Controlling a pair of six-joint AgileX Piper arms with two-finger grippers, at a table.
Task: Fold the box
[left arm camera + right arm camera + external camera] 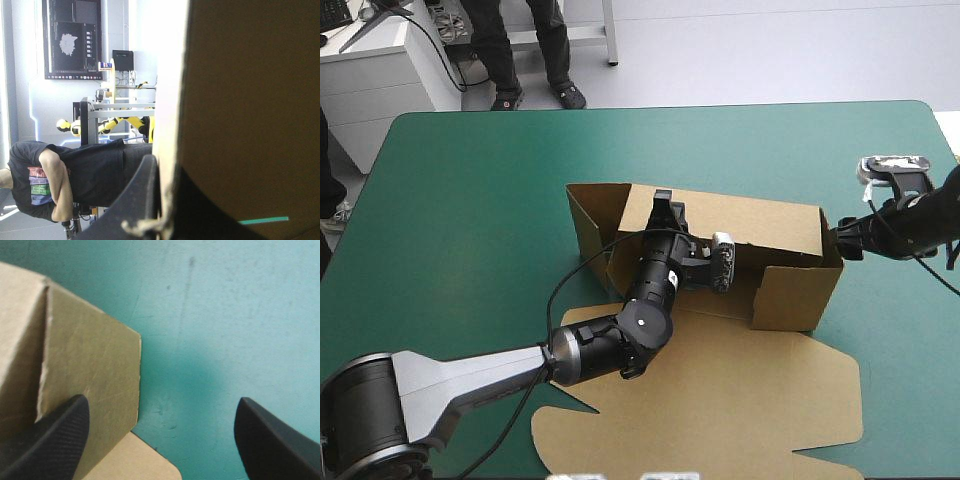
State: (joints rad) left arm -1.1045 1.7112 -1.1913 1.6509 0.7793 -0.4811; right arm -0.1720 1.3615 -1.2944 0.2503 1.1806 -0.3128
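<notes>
The brown box (790, 290) stands mid-table with its walls raised and its lid (740, 390) lying flat toward the near edge. My left gripper (663, 207) reaches inside and pinches the top of the back wall (760, 225). In the left wrist view one black finger (142, 195) presses against the wall's edge (167, 150), and the other shows on the board's far side. My right gripper (842, 243) sits at the box's right end. Its fingers stand wide apart (160, 440), with the end wall (85, 355) ahead of one finger and nothing between them.
The teal-green cover (480, 200) shows all around the box. The table's right edge (945, 150) lies close behind my right arm. The flat lid reaches nearly to the near edge, and one rounded corner (145, 465) lies just under my right gripper.
</notes>
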